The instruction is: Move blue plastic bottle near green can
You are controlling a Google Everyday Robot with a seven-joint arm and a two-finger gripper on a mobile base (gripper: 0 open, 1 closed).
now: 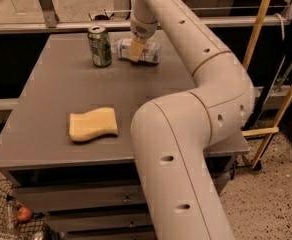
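Observation:
The blue plastic bottle (151, 53) lies on its side at the back of the grey table (56, 84), its cap end pointing left toward the green can (100, 46). The can stands upright just left of the bottle, with a small gap between them. My gripper (136, 51) reaches down from above onto the middle of the bottle. One tan finger (135, 49) shows against the bottle's near side; the far finger is hidden. The gripper is opening at the bottle, which rests on the table.
A yellow sponge (93, 124) lies on the front left of the table. My own white arm (186, 149) fills the right front of the view. A rail runs behind the table. Yellow poles (260, 26) stand at the right. A wire basket (6, 219) sits at lower left.

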